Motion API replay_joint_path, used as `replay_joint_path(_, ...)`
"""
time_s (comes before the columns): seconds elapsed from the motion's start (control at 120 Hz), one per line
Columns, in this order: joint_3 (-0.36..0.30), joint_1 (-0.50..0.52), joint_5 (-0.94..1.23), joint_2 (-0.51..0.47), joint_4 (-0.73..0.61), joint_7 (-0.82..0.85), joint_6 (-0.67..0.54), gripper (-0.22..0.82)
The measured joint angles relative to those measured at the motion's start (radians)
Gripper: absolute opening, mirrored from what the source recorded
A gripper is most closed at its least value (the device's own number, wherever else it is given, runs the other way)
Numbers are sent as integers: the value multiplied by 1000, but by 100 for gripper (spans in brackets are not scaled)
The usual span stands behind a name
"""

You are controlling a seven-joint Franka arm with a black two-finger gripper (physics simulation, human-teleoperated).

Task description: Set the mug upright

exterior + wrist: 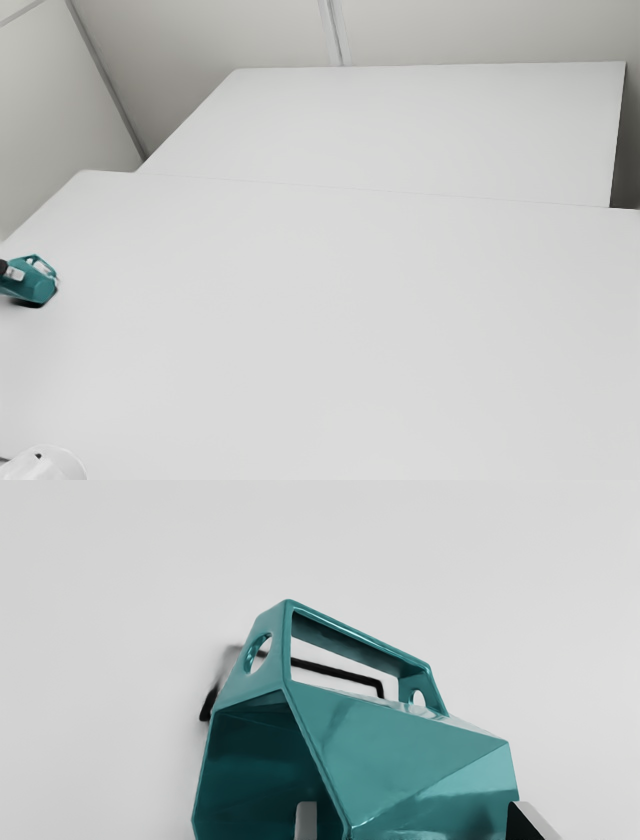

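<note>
Exterior view: a white rounded thing [48, 468] sits nearest, low on the exterior view's left. Next come my gripper [4, 267] and the mug [32, 289], with wide table [330, 320] surface toward the exterior view's right. Beyond the table's far edge are another table [400, 130] and walls [220, 30]. By the wrist view, my fingers [306, 822] stand wide apart, one inside the mug's mouth, one by its base. It's glossy teal, faceted, tipped sideways, its handle [350, 650] angular.

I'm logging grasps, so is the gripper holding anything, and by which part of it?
It can't be told: the gripper is at the teal mug's body, away from its handle, but a firm hold isn't clear.
</note>
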State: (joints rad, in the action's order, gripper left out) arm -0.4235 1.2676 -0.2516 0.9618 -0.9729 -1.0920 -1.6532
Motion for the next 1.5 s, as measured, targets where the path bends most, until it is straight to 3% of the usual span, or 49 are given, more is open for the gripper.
replay_joint_path(0.325,-4,7,-77,-4,-8,1,47,-1)
replay_joint_path(0.833,-10,4,-138,-54,-48,8,73,-17)
replay_joint_path(1.008,-11,-28,-115,-165,-114,23,76,-18)
replay_joint_path(1.2,-13,-163,-2,-307,-186,59,70,-18)
replay_joint_path(1.392,-2,-316,97,-519,-419,118,-14,-18)
replay_joint_path(1.442,32,-372,120,-576,-499,141,-55,-18)
replay_joint_path(1.5,129,-488,137,-623,-562,170,-100,-18)
